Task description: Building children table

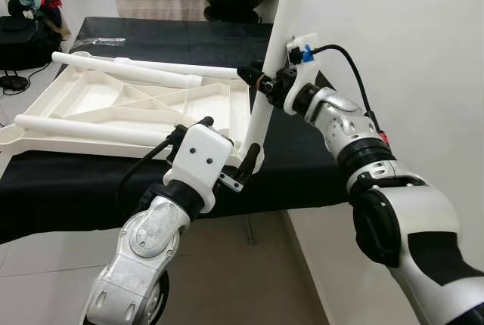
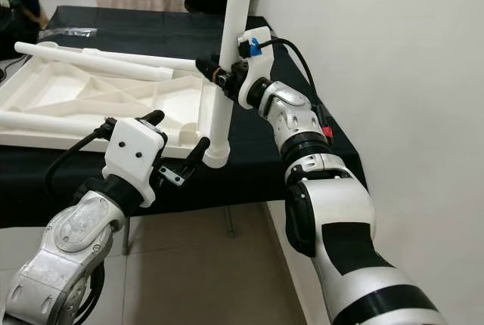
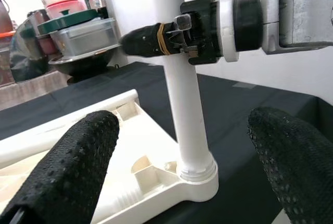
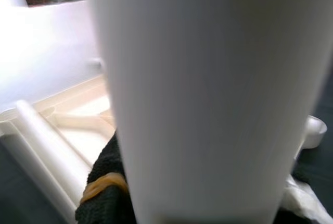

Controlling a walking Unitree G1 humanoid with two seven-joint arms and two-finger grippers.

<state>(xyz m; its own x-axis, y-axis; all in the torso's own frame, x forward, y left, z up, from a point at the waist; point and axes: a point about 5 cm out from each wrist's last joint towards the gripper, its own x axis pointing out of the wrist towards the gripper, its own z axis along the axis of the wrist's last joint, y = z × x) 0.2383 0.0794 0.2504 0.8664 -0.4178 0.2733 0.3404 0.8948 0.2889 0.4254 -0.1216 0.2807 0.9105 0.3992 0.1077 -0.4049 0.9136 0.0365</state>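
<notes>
Right claw [image 1: 261,82] grips the upright table leg [image 1: 274,53]; left claw [image 1: 243,160] gapes wide beside its base.

Smooth white plastic table leg [image 3: 183,104], matt black cloth [image 1: 310,174], knobbly rubber fingertips [image 3: 73,166].

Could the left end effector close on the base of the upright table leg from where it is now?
No. The left end effector is open, its fingers short of the upright table leg, near its socket. The right end effector grips higher up, leaving the base free.
</notes>
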